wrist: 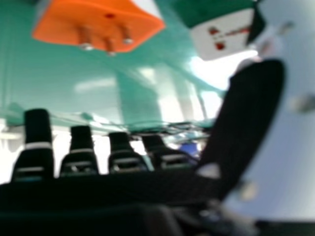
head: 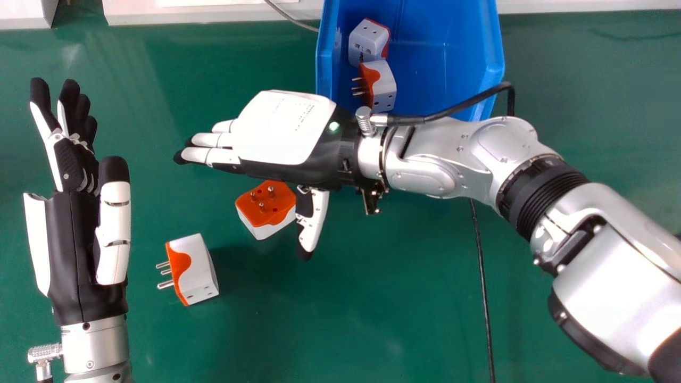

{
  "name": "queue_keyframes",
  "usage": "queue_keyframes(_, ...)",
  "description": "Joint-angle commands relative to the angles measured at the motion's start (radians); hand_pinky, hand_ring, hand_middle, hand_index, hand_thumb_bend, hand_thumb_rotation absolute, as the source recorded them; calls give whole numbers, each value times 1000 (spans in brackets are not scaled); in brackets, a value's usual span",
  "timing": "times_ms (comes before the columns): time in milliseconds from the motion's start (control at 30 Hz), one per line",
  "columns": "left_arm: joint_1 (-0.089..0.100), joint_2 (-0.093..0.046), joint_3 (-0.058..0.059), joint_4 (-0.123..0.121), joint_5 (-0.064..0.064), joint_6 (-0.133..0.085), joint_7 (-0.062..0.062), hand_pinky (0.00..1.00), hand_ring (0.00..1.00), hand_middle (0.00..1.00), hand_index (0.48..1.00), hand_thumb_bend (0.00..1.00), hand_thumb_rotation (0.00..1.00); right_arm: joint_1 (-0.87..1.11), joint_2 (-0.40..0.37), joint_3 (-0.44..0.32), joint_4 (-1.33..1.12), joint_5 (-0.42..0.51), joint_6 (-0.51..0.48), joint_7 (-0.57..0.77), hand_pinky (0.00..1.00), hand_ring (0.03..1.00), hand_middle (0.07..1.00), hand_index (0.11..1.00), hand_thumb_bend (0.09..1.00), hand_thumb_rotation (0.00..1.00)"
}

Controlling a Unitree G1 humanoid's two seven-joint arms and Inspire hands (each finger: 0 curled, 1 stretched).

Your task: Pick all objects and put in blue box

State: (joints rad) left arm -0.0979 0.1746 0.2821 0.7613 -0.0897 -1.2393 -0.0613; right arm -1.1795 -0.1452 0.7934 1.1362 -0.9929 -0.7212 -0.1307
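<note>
Seen from the middle of the head view, the near adapter (head: 198,268) is lying at eight o'clock on the green table (head: 372,319), and at nine o'clock the left hand (head: 77,250) is resting with fingers relaxed, grasping nothing. Farther, between eight and nine o'clock, the second adapter (head: 274,226) is sitting beside the right hand (head: 287,127), whose fingers are pointing straight and released; being probably light, stiff and slightly slippery, it is asking for a hold on its white sides, not the pins (head: 271,191). At one o'clock the blue box (head: 447,58) is holding two adapters (head: 385,88).

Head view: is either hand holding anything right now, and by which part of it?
Nothing is held: the left hand and the right hand are both open and empty.
</note>
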Motion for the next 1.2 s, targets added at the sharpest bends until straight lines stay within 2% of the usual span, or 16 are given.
queue_keyframes(0,-6,9,0,-7,-5,-23,-2,1000,1000,1000,972,357,864,-51,-5,4,-19,-3,8,6,779,947,983,986,1000,357)
queue_keyframes(100,-8,7,-1,-6,0,-21,-1,1000,1000,1000,973,354,861,-46,-3,5,-22,1,14,3,778,956,988,991,1000,347)
queue_keyframes(300,-1,12,0,-18,-5,-22,-2,1000,1000,1000,974,351,857,-28,11,20,-10,-5,30,-11,769,960,991,992,1000,339)
queue_keyframes(567,-2,9,4,-15,12,-25,7,1000,1000,1000,974,348,856,-5,22,43,7,-13,56,-27,774,957,993,992,1000,323)
queue_keyframes(767,-2,9,6,-15,12,-27,8,1000,1000,1000,974,351,856,11,41,66,31,-35,87,-69,756,943,991,991,1000,322)
queue_keyframes(1000,-1,6,1,-16,-2,-23,4,1000,1000,1000,976,353,857,40,58,94,65,-50,133,-125,728,926,983,986,1000,339)
queue_keyframes(1167,-2,6,-1,-15,-7,-22,1,1000,1000,1000,977,340,859,43,66,106,81,-59,155,-144,725,924,980,987,1000,346)
